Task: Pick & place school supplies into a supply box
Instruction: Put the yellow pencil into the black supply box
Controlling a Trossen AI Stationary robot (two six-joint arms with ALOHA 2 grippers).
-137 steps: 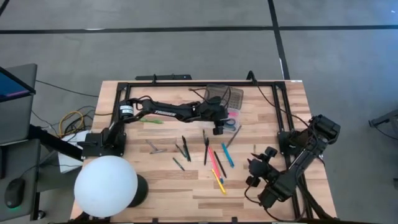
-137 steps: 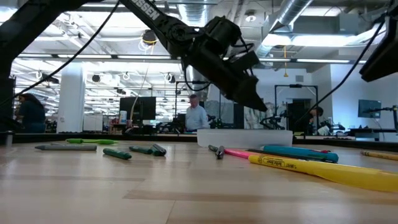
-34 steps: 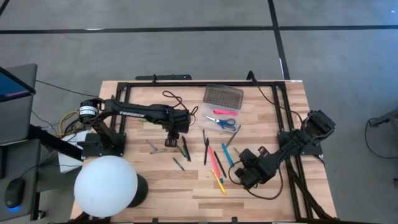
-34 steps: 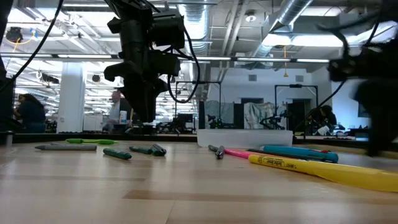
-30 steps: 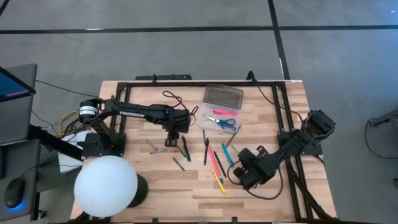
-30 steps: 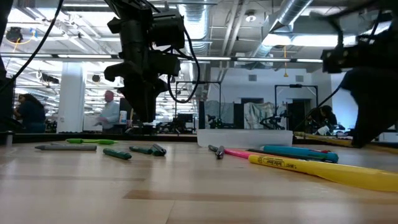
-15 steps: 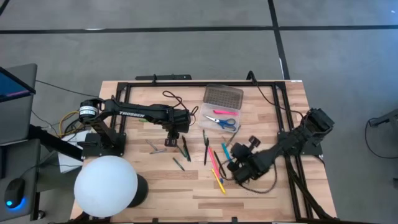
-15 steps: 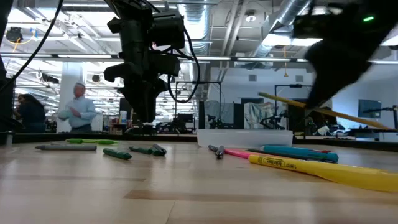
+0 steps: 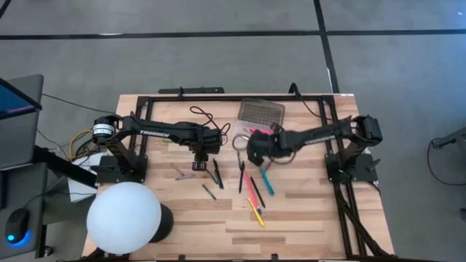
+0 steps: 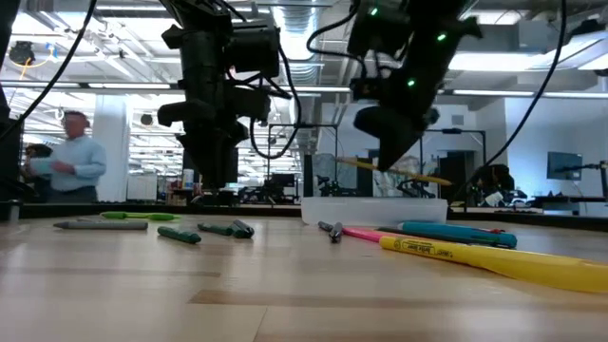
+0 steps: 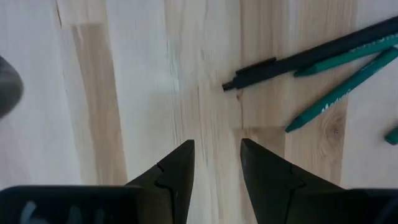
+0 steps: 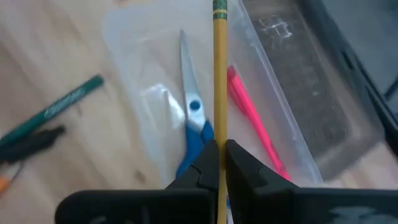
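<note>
The supply box (image 9: 258, 140) lies open at the table's far middle, with blue-handled scissors (image 12: 194, 127) and a pink marker (image 12: 249, 112) in its clear tray and its dotted lid (image 9: 261, 111) beside it on the far side. My right gripper (image 9: 254, 150) hangs over the tray, shut on a yellow pencil (image 12: 219, 74). My left gripper (image 9: 202, 156) hovers open above bare wood (image 11: 216, 147), left of a black pen (image 11: 283, 63) and green pens (image 11: 339, 84). More school supplies (image 9: 252, 191) lie loose on the table nearer the front. My right gripper pinches the yellow pencil's shaft (image 12: 219, 140) between its two fingers. The green-banded end (image 12: 219, 7) sticks out far ahead of the fingers. The fingers come slanting down from above. The pencil (image 10: 394, 172) hangs almost level, clear of the table, above the box tray.
A white dome lamp (image 9: 124, 217) stands at the near left corner. A black rail frame (image 9: 218, 98) borders the far and right sides of the table. Green markers (image 10: 214, 229) and a yellow highlighter (image 10: 475, 256) lie toward the front. A person (image 10: 71, 166) moves in the room behind.
My right gripper has swung from the table's near right toward the far side and left, rolling its wrist. It now hangs above the supply box, with the yellow pencil carried along, lifted clear. The person in the background has walked left.
</note>
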